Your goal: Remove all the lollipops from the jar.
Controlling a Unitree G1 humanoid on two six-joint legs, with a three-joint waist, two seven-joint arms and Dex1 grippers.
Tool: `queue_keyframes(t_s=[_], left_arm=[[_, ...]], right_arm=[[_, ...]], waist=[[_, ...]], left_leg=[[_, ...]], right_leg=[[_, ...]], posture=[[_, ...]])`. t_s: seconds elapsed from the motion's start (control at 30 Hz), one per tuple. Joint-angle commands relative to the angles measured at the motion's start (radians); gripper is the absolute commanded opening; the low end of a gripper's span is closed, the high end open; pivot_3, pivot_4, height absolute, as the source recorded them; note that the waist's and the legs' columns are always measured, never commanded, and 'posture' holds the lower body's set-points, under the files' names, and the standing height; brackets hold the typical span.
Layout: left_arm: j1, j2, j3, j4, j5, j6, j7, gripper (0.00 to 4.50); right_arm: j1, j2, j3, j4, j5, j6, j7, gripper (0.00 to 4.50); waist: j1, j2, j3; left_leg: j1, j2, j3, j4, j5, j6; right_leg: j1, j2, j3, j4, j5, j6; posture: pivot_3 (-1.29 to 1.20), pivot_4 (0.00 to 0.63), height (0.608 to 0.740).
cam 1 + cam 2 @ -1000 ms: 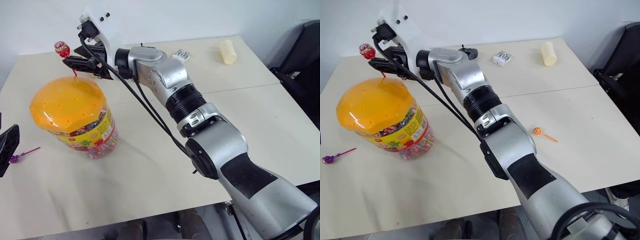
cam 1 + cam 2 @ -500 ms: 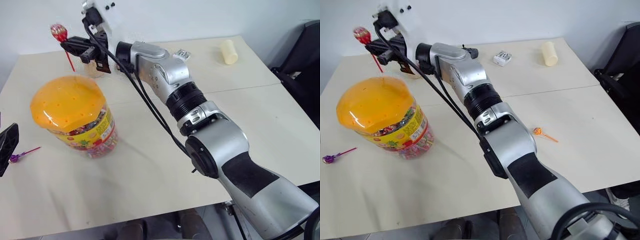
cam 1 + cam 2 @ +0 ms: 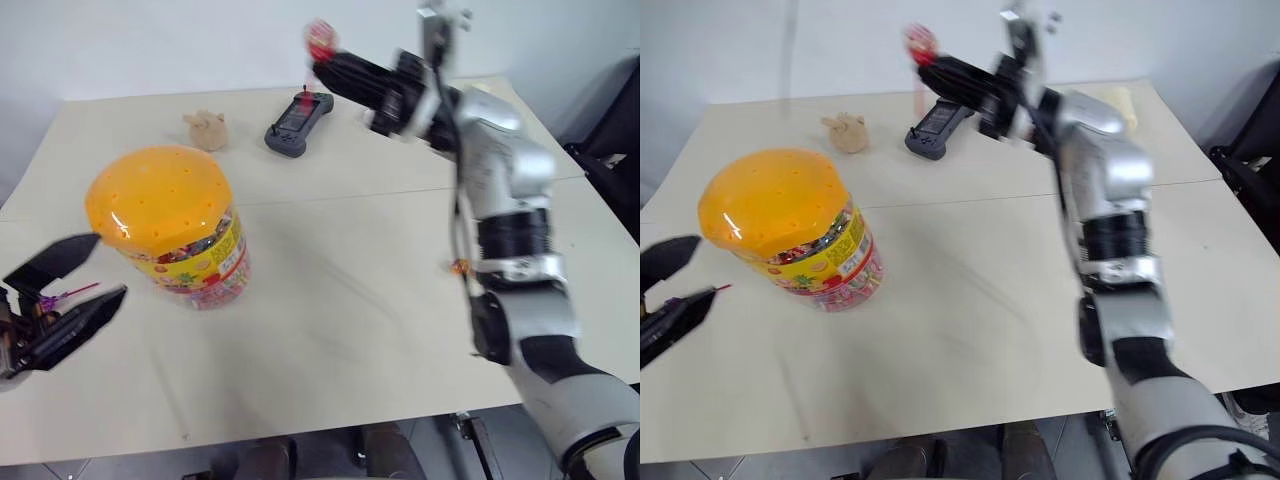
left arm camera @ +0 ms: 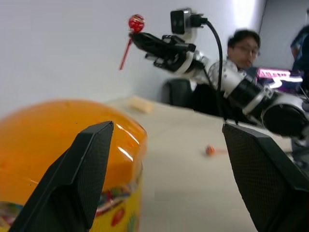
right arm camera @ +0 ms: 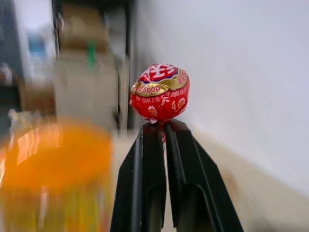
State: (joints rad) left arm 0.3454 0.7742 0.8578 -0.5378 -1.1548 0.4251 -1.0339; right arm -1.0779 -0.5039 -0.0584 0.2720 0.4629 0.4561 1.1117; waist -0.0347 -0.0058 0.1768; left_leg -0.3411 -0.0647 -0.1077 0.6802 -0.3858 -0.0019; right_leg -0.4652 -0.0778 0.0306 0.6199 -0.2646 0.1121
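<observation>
Your right gripper [image 5: 161,126] has its jaws clamped on the red lollipop [image 5: 160,93], high above the bench [image 3: 330,300], while your left gripper [image 3: 75,290], jaws wide and empty, sits beside the jar [image 3: 170,225], by a purple lollipop [image 3: 50,297].

Beige table [image 3: 330,330] — jar [image 3: 175,235], purple lollipop [image 3: 50,297] (left edge), orange lollipop [image 3: 459,267], black remote [image 3: 297,122], tan toy [image 3: 207,129]

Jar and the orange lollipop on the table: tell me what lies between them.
Bare tabletop only. In the left eye view nothing sits between the jar and the orange lollipop lying beside the right arm.
</observation>
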Motion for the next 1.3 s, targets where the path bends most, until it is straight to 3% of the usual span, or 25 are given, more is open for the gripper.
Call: queue_keyframes(t_s=[0.03, 0.23, 0.37, 0.57, 0.67, 0.83, 1.03, 1.17, 1.3], left_arm=[[0.019, 0.009, -0.049, 0.001, 0.068, -0.017, -0.081, 3.85], [-0.071, 0.017, -0.158, 0.067, 0.147, -0.048, -0.125, 3.85], [-0.101, 0.03, -0.184, 0.097, 0.166, -0.041, -0.146, 3.85], [-0.09, 0.039, -0.172, 0.119, 0.186, -0.027, -0.148, 3.85], [-0.08, 0.039, -0.159, 0.136, 0.213, -0.029, -0.132, 3.85], [-0.065, 0.03, -0.131, 0.151, 0.23, -0.015, -0.088, 3.85], [-0.029, 0.012, -0.068, 0.213, 0.292, -0.04, -0.038, 3.85], [-0.015, -0.005, -0.044, 0.275, 0.353, -0.086, -0.02, 3.85], [-0.001, -0.026, -0.037, 0.331, 0.423, -0.147, -0.001, 3.85]], right_arm=[[0.167, -0.203, -0.011, -0.164, -0.044, 0.047, 0.059, 0.02], [0.491, -0.457, -0.036, -0.108, -0.205, -0.158, 0.069, 0.02], [0.634, -0.499, -0.047, -0.054, -0.248, -0.196, 0.042, 0.02], [0.701, -0.485, -0.078, -0.015, -0.234, -0.169, 0.01, 0.02], [0.732, -0.471, -0.094, -0.007, -0.208, -0.173, 0.026, 0.74], [0.761, -0.447, -0.142, -0.029, -0.143, -0.191, 0.056, 2.39], [0.755, -0.319, -0.28, -0.179, 0.087, -0.234, 0.105, 4.38], [0.741, -0.252, -0.219, -0.408, 0.189, -0.147, 0.065, 4.45], [0.734, -0.197, -0.107, -0.557, 0.166, -0.184, 0.069, 4.45]], waist=[[0.007, 0.002, 0.0], [0.005, 0.004, 0.002], [0.005, 0.004, 0.002], [0.009, 0.005, 0.001], [0.021, 0.005, 0.001], [0.033, 0.005, 0.001], [0.03, 0.005, 0.001], [0.033, 0.005, 0.001], [0.034, 0.004, 0.001]], left_leg=[[0.0, 0.0, 0.001, -0.001, 0.0, 0.0], [0.005, 0.002, 0.013, 0.001, -0.001, 0.002], [0.008, 0.004, 0.017, 0.002, 0.0, 0.001], [0.008, 0.004, 0.016, 0.002, 0.0, 0.001], [0.007, 0.004, 0.015, 0.002, 0.0, 0.001], [0.006, 0.004, 0.015, 0.002, 0.0, 0.001], [0.007, 0.006, 0.015, 0.002, 0.0, 0.001], [0.007, 0.006, 0.015, 0.002, 0.0, 0.001], [0.007, 0.006, 0.013, 0.002, 0.0, 0.0]], right_leg=[[0.0, 0.0, 0.0, -0.001, 0.0, 0.0], [0.002, 0.0, 0.001, -0.004, 0.002, 0.003], [0.003, 0.002, 0.005, -0.001, 0.003, 0.003], [0.002, 0.002, 0.005, -0.002, 0.003, 0.003], [0.003, 0.002, 0.004, -0.003, 0.003, 0.003], [0.003, 0.002, 0.003, -0.003, 0.003, 0.003], [0.003, 0.003, 0.003, -0.003, 0.003, 0.003], [0.003, 0.003, 0.003, -0.003, 0.003, 0.003], [0.003, 0.003, 0.002, -0.003, 0.003, 0.002]], posture=[[0.0, 0.15, 0.74], [0.0, 0.15, 0.74], [0.0, 0.15, 0.74], [0.0, 0.15, 0.74], [0.0, 0.15, 0.74], [0.0, 0.15, 0.74], [0.0, 0.15, 0.74], [0.0, 0.15, 0.74], [0.0, 0.15, 0.74]])
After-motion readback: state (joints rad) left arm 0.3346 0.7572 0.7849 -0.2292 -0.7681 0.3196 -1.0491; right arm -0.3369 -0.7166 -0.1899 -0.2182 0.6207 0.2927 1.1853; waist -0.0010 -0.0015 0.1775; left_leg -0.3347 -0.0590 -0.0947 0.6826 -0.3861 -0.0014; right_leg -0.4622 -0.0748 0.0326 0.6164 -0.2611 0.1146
